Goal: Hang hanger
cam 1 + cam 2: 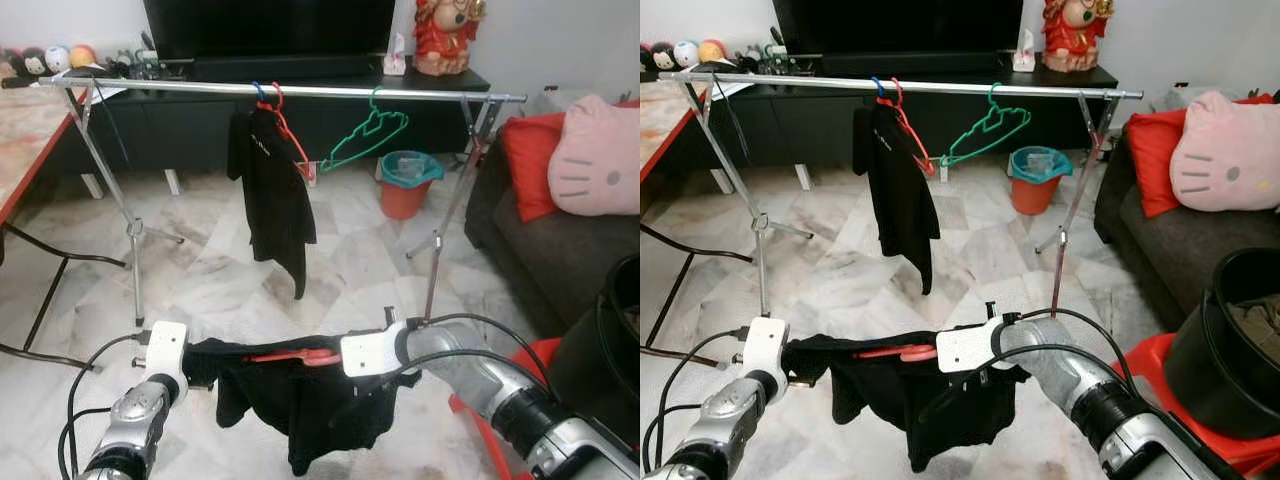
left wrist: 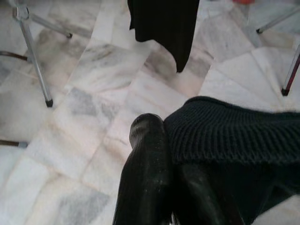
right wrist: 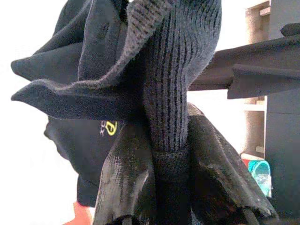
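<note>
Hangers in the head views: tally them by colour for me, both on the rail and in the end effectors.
Red: 2, one on the rail under the hung black shirt, one in the held black garment
Green: 1, empty on the rail
Blue: 1, only its hook visible on the rail
Total: 4

floor (image 1: 210, 270): pale marble tile | on it: clothes rack legs (image 1: 137, 262), orange bin (image 1: 405, 185), red stool (image 1: 1230, 445)
</note>
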`<state>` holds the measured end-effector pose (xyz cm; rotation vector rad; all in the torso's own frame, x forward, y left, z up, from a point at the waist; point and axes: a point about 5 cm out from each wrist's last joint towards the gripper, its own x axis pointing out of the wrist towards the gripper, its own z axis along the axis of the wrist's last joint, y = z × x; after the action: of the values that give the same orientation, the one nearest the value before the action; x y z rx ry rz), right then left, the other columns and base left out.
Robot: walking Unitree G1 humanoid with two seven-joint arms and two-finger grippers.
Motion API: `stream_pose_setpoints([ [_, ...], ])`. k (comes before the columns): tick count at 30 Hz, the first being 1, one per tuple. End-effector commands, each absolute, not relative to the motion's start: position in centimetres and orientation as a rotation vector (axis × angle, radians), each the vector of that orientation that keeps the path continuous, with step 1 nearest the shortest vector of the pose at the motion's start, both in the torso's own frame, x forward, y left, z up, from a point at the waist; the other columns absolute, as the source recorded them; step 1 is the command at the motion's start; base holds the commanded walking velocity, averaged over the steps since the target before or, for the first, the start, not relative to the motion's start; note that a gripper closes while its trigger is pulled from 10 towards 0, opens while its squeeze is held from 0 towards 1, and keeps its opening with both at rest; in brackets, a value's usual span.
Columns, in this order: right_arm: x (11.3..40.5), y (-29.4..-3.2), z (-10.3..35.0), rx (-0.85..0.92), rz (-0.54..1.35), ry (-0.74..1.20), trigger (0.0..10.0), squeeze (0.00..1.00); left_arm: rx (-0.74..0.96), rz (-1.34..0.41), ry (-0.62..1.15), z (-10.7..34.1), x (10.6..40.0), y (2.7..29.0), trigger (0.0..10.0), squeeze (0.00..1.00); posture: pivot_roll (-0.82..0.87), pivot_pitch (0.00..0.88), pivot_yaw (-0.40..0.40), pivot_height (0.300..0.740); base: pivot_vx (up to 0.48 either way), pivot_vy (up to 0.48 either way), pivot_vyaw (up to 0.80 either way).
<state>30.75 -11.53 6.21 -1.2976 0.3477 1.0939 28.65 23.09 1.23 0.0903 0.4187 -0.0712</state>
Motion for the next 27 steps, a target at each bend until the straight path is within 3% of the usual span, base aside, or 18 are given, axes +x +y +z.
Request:
stream_pose_setpoints([
  [1,31.3,-11.5,6.3,-1.331,1.050,0.352,0.0,0.00,0.065,-0.052,0.388,2.2,29.4,23.7,10.0,0.00,0.04,0.000,-0.004,0.740,0.000,0.000,0.00],
  [10,31.7,-8.3,5.3,-1.277,0.941,0.323,0.0,0.00,0.008,-0.110,0.336,3.7,30.7,22.7,10.0,0.00,0.06,0.000,-0.008,0.740,0.000,0.000,0.00],
  [18,32.1,-6.3,4.4,-1.136,0.790,0.355,0.0,0.00,-0.017,-0.163,0.292,5.1,31.7,21.9,10.0,0.00,0.07,0.000,-0.016,0.740,0.000,0.000,0.00],
  [20,32.2,-5.5,4.4,-1.005,0.734,0.366,0.0,0.00,-0.039,-0.199,0.291,5.2,31.7,21.4,10.0,0.00,0.07,0.000,-0.014,0.740,0.000,0.000,0.00],
  [24,32.5,-5.5,4.1,-1.029,0.667,0.381,0.0,0.00,-0.035,-0.238,0.299,5.2,31.7,20.9,10.0,0.00,0.07,0.000,-0.016,0.740,0.000,0.000,0.00],
  [27,32.7,-6.0,4.0,-0.952,0.595,0.405,0.0,0.00,-0.034,-0.256,0.299,5.3,31.6,20.6,10.0,0.00,0.08,0.000,-0.017,0.740,0.000,0.000,0.00],
])
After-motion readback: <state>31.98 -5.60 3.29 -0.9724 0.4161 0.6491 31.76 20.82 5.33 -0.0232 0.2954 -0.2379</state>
